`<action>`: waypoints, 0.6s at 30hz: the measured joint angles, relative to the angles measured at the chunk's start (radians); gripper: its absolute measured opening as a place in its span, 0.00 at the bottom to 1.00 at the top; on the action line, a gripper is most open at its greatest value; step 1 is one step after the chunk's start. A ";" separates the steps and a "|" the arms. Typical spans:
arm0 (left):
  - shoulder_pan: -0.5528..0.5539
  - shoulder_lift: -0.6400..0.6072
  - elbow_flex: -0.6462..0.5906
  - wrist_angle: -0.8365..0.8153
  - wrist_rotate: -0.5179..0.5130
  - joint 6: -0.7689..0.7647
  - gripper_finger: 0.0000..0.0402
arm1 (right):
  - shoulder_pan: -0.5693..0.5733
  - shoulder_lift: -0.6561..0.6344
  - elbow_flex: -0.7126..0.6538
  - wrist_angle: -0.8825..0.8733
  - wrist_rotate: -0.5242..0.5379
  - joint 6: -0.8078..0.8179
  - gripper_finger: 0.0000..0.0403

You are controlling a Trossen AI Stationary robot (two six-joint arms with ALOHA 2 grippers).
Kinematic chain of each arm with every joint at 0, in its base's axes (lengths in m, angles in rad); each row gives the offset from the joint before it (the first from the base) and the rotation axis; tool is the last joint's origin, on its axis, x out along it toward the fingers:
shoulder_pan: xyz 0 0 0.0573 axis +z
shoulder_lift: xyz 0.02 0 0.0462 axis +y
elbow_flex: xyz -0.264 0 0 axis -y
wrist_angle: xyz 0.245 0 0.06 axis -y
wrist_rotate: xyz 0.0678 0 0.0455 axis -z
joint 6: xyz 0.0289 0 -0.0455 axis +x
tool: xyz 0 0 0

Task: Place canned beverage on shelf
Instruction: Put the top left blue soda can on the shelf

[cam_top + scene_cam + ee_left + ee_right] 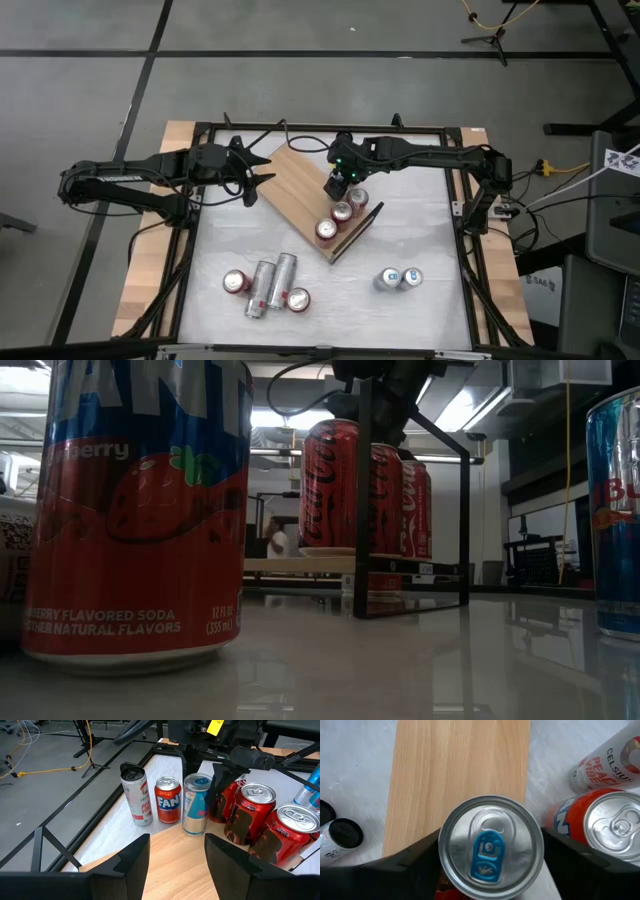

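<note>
The shelf [295, 180] is a light wooden board lying slantwise on the white table, with a black wire rail [358, 228] at its near right end. Three red cans [342, 212] stand in a row on it. A silver can with a blue tab [490, 847] stands upright on the board beside them [196, 805]. My right gripper [340, 185] hangs over this can, pointing steeply down, open. Its fingers [415, 862] stand on either side of the can's upper wall. My left gripper [262, 172] hovers open over the board's far left end, with nothing between its fingers [135, 862].
Several cans [265, 285] stand or lie grouped at the near left of the table, among them a red Fanta can [168, 800] and a white Celsius can [136, 795]. Two blue cans [398, 279] are at the near right. A black frame [462, 200] borders the table.
</note>
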 joint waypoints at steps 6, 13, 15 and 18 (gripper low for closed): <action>0.000 0.000 0.000 0.000 0.000 0.000 0.45 | 0.000 0.000 0.000 0.000 0.002 0.000 0.89; 0.000 0.000 0.000 0.000 0.000 0.000 0.45 | 0.000 0.000 0.000 0.000 0.003 0.000 0.93; 0.000 0.000 0.000 0.000 0.000 0.000 0.45 | 0.000 0.000 0.000 0.000 0.003 0.000 0.93; 0.000 0.000 0.000 0.000 0.000 -0.001 0.45 | -0.001 0.000 0.000 0.000 0.003 0.000 0.93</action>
